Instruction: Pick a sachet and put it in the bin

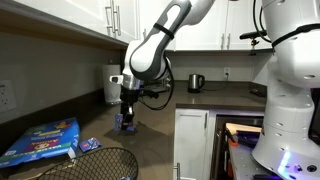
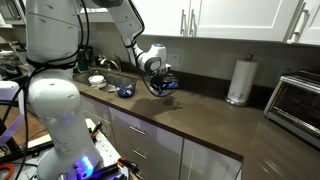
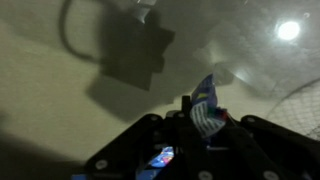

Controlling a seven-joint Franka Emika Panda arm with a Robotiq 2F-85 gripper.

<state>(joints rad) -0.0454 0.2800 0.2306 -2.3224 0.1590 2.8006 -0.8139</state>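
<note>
My gripper (image 1: 127,112) is shut on a small blue-purple sachet (image 1: 125,124), which hangs from the fingertips a little above the dark counter. In the wrist view the sachet (image 3: 207,108) stands pinched between the two dark fingers (image 3: 205,128), showing pale stripes. The black wire-mesh bin (image 1: 95,162) stands at the front of the counter, nearer the camera than the gripper; its rim shows at the right edge of the wrist view (image 3: 300,100). A second sachet (image 1: 90,144) lies on the counter by the bin's rim. In an exterior view the gripper (image 2: 162,84) is over the counter.
A large flat blue package with colourful print (image 1: 42,140) lies beside the bin. A paper towel roll (image 1: 112,85) and a kettle (image 1: 196,83) stand at the back. Wall cabinets hang above. A toaster oven (image 2: 295,100) sits farther along the counter.
</note>
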